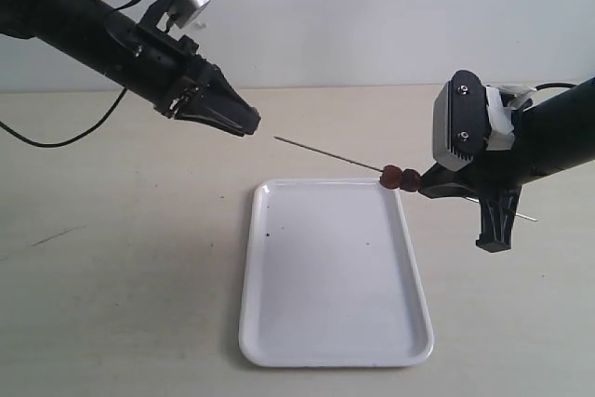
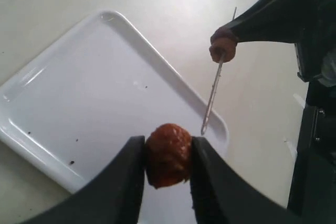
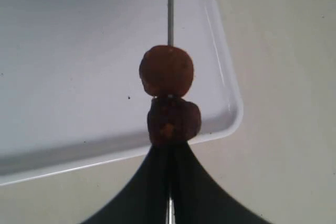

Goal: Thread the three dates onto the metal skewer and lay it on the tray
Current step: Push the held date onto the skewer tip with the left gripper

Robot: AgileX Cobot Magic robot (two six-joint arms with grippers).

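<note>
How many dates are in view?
3. The outer date and inner date are threaded on the skewer at the right gripper; the third date is pinched in the left gripper.

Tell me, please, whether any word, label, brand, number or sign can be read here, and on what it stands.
No readable text in any view.
Tray: plain white, only dark specks.
Metal skewer, threaded dates, third date: unmarked.
Left claw, right claw: plain black, no lettering.
Grey camera housing on the right arm: no legible marking.
</note>
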